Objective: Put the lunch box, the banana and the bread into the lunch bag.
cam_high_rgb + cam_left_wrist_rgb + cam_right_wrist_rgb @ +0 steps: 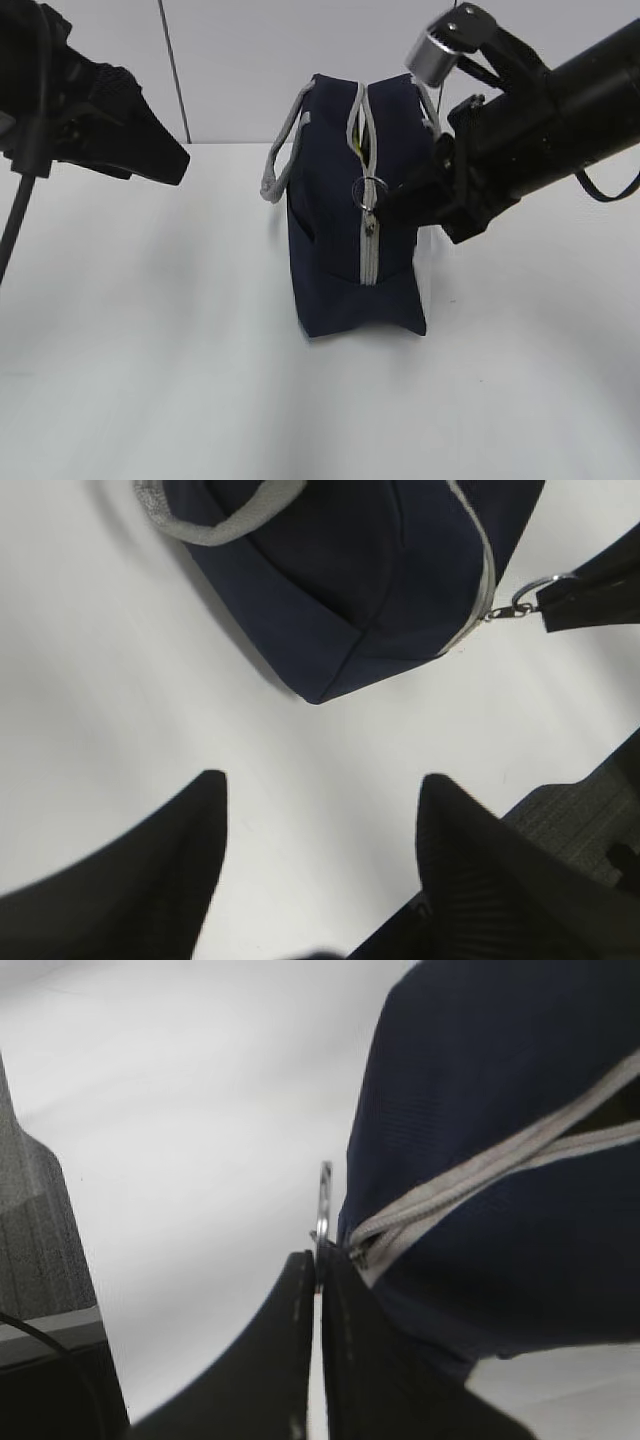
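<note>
Right gripper (316, 1270) fingers clenched on the ring pull (323, 1205) of the lunch bag (355, 200). Left gripper (320, 810) released, clear of bag. Exterior and right wrist views show the zipper (366, 215) partly open.

Plain white matte tabletop (150, 350) fills most of the exterior view, bare surface, soft shadows on it. Pale grey-white back wall (240, 60) behind the far edge, with two thin dark vertical seam lines (174, 70) running down it, slightly tilted. Grey ribbed mat or panel (35, 1250) at left edge of right wrist view; what it is, unclear.
</note>
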You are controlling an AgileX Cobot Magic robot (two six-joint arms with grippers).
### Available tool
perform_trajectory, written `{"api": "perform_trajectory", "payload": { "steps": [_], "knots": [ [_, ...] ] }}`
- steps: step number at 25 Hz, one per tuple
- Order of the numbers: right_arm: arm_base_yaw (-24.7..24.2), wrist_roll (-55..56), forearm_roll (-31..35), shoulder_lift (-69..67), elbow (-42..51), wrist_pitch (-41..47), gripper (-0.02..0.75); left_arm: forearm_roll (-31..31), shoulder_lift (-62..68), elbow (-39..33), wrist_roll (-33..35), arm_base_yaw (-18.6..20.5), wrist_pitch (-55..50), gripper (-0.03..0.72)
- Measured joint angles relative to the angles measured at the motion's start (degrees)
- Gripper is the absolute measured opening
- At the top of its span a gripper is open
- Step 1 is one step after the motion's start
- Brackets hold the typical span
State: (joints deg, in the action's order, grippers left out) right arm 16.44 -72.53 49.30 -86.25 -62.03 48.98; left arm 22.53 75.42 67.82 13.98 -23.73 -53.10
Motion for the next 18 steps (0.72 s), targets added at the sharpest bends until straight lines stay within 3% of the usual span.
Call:
{"api": "perform_trajectory", "payload": {
  "steps": [11,18],
  "knots": [
    [0.0,0.43,-0.45,0.0,-5.62,-1.88,0.0,0.79,0.0,0.0,4.57,0.0,3.14,0.424],
    [0.0,0.53,-0.45,0.0,-5.7,-6.76,0.0,9.7,3.21,0.0,13.22,0.0,4.88,0.424]
  ]
}}
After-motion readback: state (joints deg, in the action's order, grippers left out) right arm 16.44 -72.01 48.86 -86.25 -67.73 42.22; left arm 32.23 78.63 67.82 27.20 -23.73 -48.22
